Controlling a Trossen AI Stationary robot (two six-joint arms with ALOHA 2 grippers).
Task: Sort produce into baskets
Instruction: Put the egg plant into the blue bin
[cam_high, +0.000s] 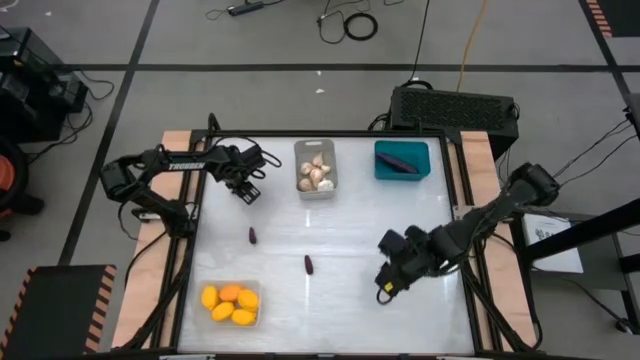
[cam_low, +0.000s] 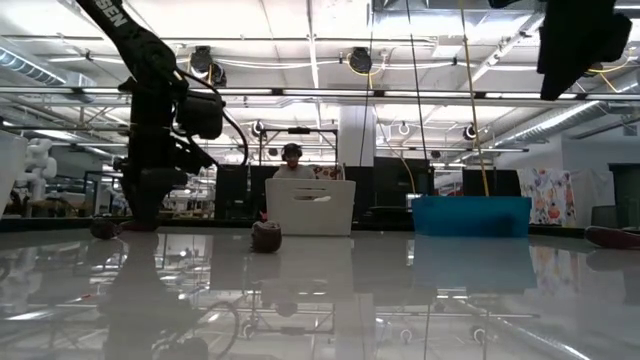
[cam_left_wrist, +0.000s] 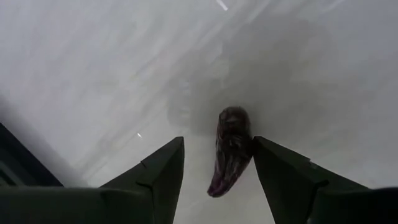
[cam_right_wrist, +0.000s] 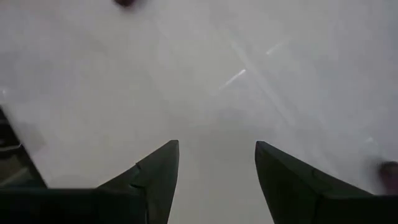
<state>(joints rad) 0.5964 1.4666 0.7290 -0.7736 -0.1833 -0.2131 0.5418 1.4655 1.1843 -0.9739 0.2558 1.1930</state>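
Observation:
My left gripper (cam_high: 248, 190) (cam_left_wrist: 218, 140) is open near the table's far left. A tiny dark purple eggplant (cam_high: 252, 235) (cam_left_wrist: 229, 152) lies on the table just nearward of it and shows between its fingers in the left wrist view. A second tiny eggplant (cam_high: 308, 264) (cam_low: 265, 235) lies near mid-table. My right gripper (cam_high: 385, 285) (cam_right_wrist: 216, 144) is open and empty over bare table at the right. The teal basket (cam_high: 422, 170) holds a long eggplant (cam_high: 398, 160). The pale grey basket (cam_high: 316, 190) holds garlic bulbs (cam_high: 315, 175). The clear basket (cam_high: 258, 318) holds yellow and orange fruits (cam_high: 230, 302).
A black perforated box (cam_high: 455, 108) stands behind the table's far right edge. Wooden rails (cam_high: 150, 290) run along both sides. Bare table lies between the two loose eggplants and the far baskets. A person (cam_low: 292, 165) shows in the room beyond.

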